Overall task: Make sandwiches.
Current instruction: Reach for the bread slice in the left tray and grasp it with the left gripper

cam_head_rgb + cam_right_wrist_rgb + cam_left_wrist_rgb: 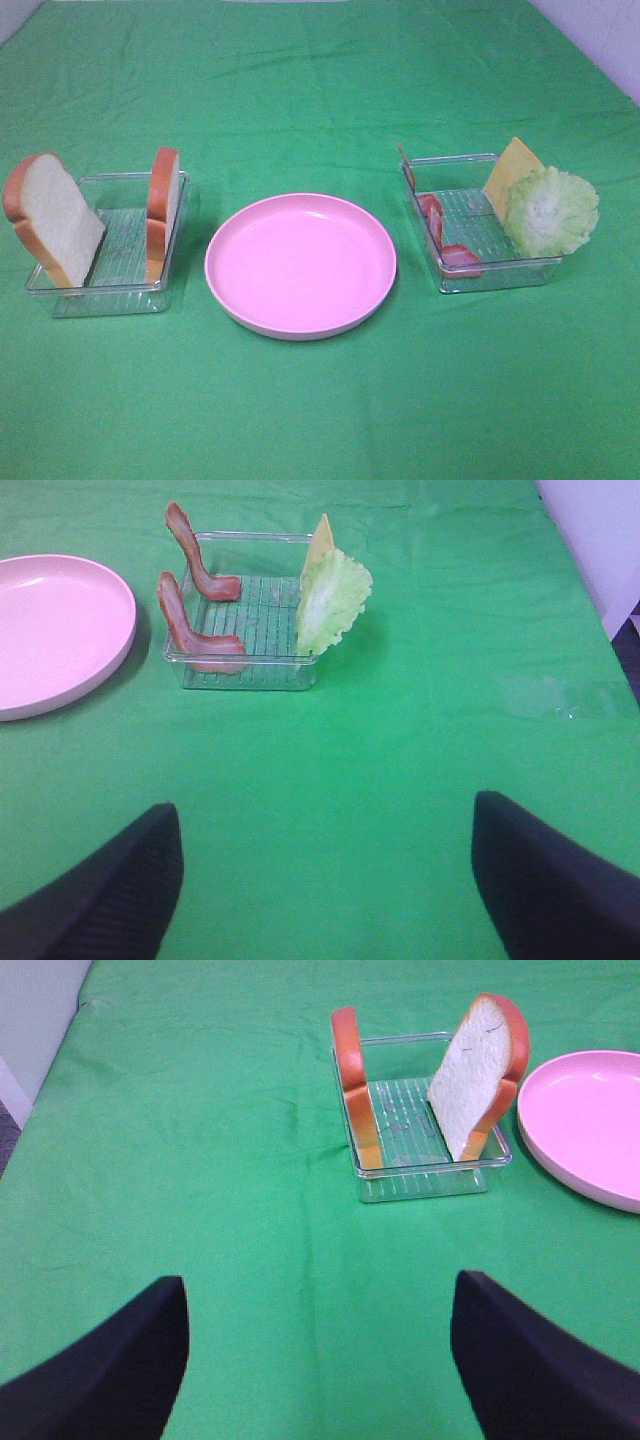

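One bread slice [52,220] leans against the left wall of the left tray [120,245]. Its white face is turned to the high camera and its brown crust rises above the rim. A second bread slice [162,210] stands nearly upright against the tray's right wall, well apart from the first. We see the tray sitting on the green cloth [300,90].

Our left gripper [320,1285] hovers over bare cloth, well apart from that tray. Its black fingers [120,1370] are spread wide and released, with nothing between them.

The pink plate [300,262] lies in the middle, between the two trays, and touches neither.

In the right tray [468,212] we find the bacon strips [215,645] along the wall nearest the plate, with their ends curling upward. The right wrist view shows two of them, though from the high camera we cannot count them with confidence.

The cheese square [512,168] leans tilted at the tray's far right side. The lettuce leaf [552,210] stands just in front of it and hangs out over the right rim.

Our right gripper [325,805] hangs over bare cloth, well apart from its tray. Its fingers [550,880] are likewise released and wide, grasping nothing.
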Robot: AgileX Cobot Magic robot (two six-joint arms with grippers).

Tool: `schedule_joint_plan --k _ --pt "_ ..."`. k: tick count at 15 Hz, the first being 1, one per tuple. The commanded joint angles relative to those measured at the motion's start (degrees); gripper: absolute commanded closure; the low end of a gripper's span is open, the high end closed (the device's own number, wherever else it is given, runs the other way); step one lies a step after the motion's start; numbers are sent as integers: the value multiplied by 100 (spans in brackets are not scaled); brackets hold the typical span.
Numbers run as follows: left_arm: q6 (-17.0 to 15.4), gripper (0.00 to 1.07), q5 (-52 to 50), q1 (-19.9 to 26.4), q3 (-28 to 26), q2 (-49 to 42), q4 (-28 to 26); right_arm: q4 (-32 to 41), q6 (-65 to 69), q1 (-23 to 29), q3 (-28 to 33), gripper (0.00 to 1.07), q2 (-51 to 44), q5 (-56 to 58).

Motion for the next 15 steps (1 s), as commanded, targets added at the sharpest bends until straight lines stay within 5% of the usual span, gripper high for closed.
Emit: schedule_joint_plan --k 1,15 --pt "6 36 -69 11 6 -138 -11 6 6 -40 17 31 -80 -52" --pt "6 36 -69 11 6 -138 -34 6 6 -40 17 31 -80 -52"
